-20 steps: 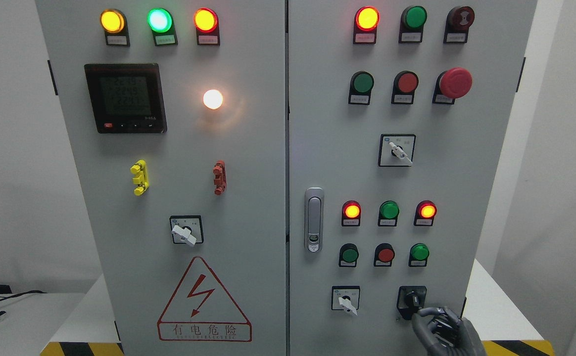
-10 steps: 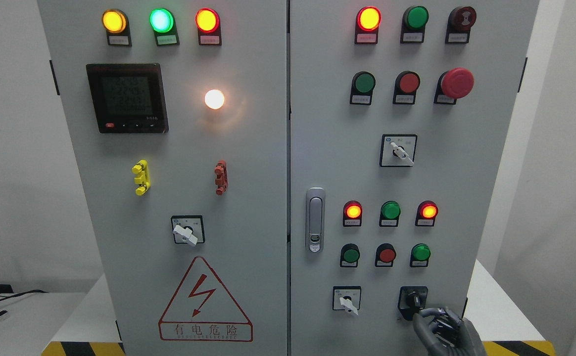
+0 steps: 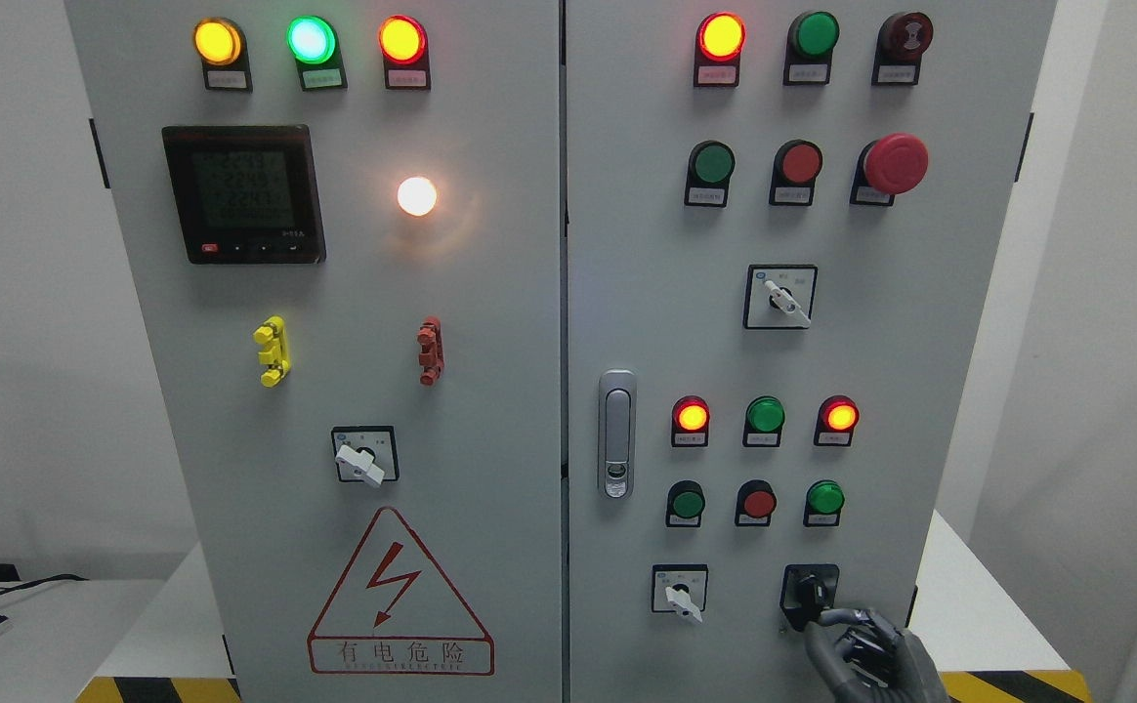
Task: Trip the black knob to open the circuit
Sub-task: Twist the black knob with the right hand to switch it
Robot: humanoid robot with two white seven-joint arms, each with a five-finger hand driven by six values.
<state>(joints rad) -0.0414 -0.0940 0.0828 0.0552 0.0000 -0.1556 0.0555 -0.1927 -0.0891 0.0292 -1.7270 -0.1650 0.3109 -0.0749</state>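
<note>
The black knob (image 3: 811, 592) sits on a black square plate at the lower right of the right cabinet door (image 3: 647, 293). My right hand (image 3: 819, 627) comes up from the bottom edge just below and right of the knob. Its index finger (image 3: 837, 616) reaches left to the plate's lower edge. The thumb stands apart beneath it, and the other fingers are loosely curled. Nothing is clasped between them, and the knob itself stays uncovered. The left arm does not show.
A white selector switch (image 3: 681, 594) sits left of the knob, with push buttons (image 3: 757, 502) and lit lamps (image 3: 692, 416) above. A door latch (image 3: 616, 433) is near the seam. The red emergency stop (image 3: 895, 162) is at the upper right. The cabinet has a white surface on either side.
The whole view has shifted slightly left. My right hand stays under the black knob with almost the same pose.
</note>
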